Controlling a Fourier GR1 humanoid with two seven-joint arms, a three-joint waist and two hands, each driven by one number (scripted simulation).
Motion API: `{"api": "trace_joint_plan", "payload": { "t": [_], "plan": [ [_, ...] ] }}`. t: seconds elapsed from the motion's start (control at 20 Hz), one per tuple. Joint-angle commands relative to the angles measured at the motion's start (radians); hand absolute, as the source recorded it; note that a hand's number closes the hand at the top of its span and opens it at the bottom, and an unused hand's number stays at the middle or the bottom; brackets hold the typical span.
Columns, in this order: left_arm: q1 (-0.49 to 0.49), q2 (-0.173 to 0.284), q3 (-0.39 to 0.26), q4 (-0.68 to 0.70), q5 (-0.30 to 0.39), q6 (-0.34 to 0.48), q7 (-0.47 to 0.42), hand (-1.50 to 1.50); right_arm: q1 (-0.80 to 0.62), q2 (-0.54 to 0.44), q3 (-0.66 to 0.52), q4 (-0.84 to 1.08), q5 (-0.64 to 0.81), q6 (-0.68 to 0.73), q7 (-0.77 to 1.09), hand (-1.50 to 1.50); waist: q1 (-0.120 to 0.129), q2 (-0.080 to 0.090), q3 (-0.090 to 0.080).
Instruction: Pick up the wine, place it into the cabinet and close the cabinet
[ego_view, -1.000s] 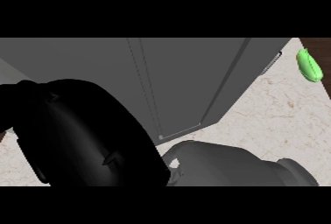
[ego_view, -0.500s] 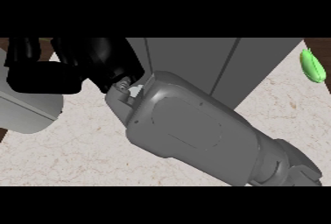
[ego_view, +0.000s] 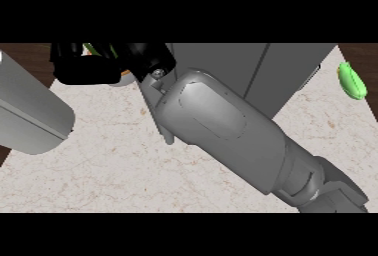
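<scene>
The right hand (ego_view: 96, 65) is curling round something greenish, though I cannot tell what; the cabinet (ego_view: 244, 70) is standing just to its right.

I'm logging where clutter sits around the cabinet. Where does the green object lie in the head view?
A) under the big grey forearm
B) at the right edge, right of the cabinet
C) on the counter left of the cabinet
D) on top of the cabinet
B: the green object lies at the view's right edge, apart from the grey cabinet and well clear of the right forearm.
</scene>
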Motion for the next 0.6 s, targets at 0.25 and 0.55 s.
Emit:
{"api": "trace_joint_plan", "payload": {
  "t": [0.25, 0.55],
  "plan": [
    [0.003, 0.004, 0.019, -0.017, 0.019, 0.019, 0.023, 1.50, 0.096, -0.143, -0.058, 0.199, 0.040, 0.029, -0.120, 1.50, -0.014, 0.064, 0.010],
    [-0.034, -0.003, 0.015, -0.006, 0.012, 0.042, 0.023, 1.50, 0.093, -0.116, -0.047, 0.218, 0.055, 0.026, -0.152, 1.50, -0.042, 0.068, 0.008]
  ]
}}
